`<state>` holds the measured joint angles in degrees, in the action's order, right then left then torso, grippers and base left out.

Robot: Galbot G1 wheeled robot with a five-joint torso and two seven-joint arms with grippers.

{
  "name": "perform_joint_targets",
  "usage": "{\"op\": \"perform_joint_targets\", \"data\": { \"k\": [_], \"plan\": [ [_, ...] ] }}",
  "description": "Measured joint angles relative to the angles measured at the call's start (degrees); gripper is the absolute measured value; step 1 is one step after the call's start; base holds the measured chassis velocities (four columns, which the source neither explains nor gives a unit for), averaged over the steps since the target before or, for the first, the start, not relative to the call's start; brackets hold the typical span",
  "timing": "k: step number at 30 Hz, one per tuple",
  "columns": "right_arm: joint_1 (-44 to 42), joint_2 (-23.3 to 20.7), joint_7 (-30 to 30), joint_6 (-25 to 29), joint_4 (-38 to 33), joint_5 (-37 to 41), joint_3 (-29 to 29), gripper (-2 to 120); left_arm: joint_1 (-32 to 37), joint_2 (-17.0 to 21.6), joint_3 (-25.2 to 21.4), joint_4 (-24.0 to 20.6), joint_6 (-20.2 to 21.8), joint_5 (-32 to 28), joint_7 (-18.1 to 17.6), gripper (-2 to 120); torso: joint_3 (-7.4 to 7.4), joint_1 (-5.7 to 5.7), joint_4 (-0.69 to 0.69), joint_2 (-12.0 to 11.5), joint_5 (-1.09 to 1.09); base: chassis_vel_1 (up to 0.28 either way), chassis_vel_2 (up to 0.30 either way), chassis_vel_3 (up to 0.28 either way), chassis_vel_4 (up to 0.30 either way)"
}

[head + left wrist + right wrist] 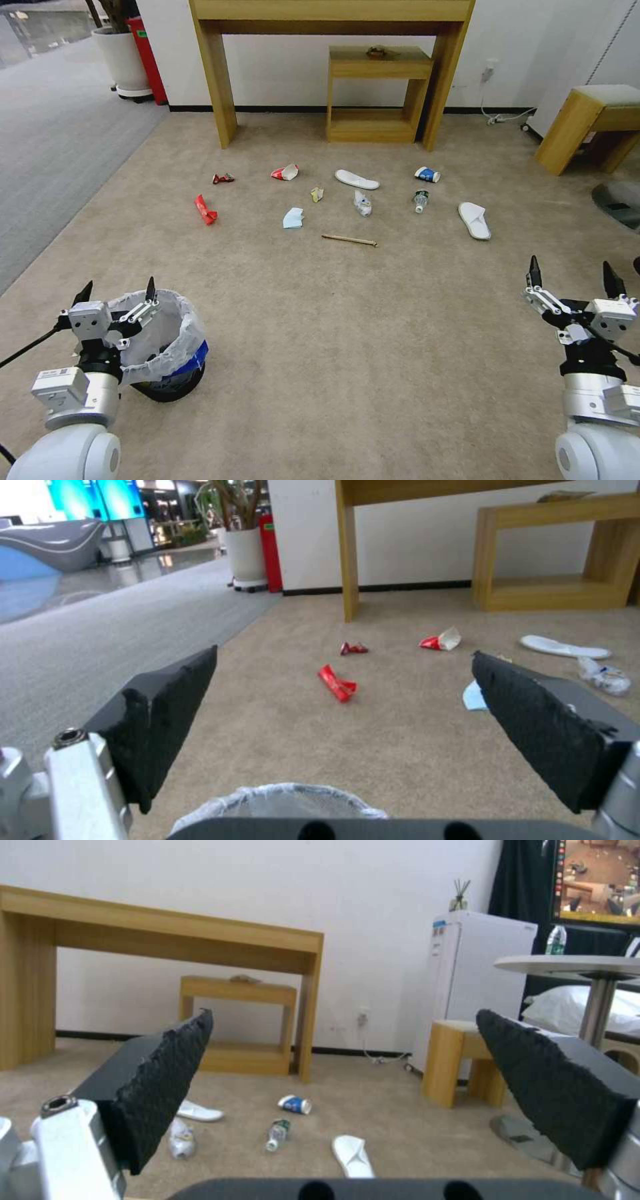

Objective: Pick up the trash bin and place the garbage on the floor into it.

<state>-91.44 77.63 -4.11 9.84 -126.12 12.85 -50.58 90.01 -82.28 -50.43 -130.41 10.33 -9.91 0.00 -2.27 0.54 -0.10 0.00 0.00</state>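
Observation:
The trash bin (170, 347), black with a crinkly white bag and blue tape, stands on the beige floor (373, 333) at the near left. My left gripper (117, 291) hovers open just above its near-left rim; the bag's rim (280, 800) shows below the fingers. My right gripper (573, 275) is open and empty at the near right. Garbage lies farther ahead: a red wrapper (205, 209), a crushed red can (223, 178), a red paper cup (285, 173), a blue paper (293, 217), a wooden stick (349, 240), a clear bottle (419, 200), a blue cup (427, 175) and two white slippers (357, 179) (474, 220).
A wooden desk (331, 27) with a low shelf unit (377, 93) stands against the back wall. A wooden stool (587, 127) is at the right, a white planter (123, 60) and grey carpet (53, 153) at the left. A round table base (617, 203) lies far right.

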Motion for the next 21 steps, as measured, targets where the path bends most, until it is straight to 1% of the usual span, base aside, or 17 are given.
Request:
{"op": "perform_joint_targets", "data": {
  "k": [21],
  "plan": [
    [0.53, 0.12, 0.28, 0.38, 0.65, -0.36, 0.01, 100, -0.56, -0.02, 0.18, 0.32, -0.02, 0.09, 0.05, 100, 0.00, 0.00, 0.00, 0.00, 0.00, 0.000, 0.000, 0.000, 0.000]
  ]
}}
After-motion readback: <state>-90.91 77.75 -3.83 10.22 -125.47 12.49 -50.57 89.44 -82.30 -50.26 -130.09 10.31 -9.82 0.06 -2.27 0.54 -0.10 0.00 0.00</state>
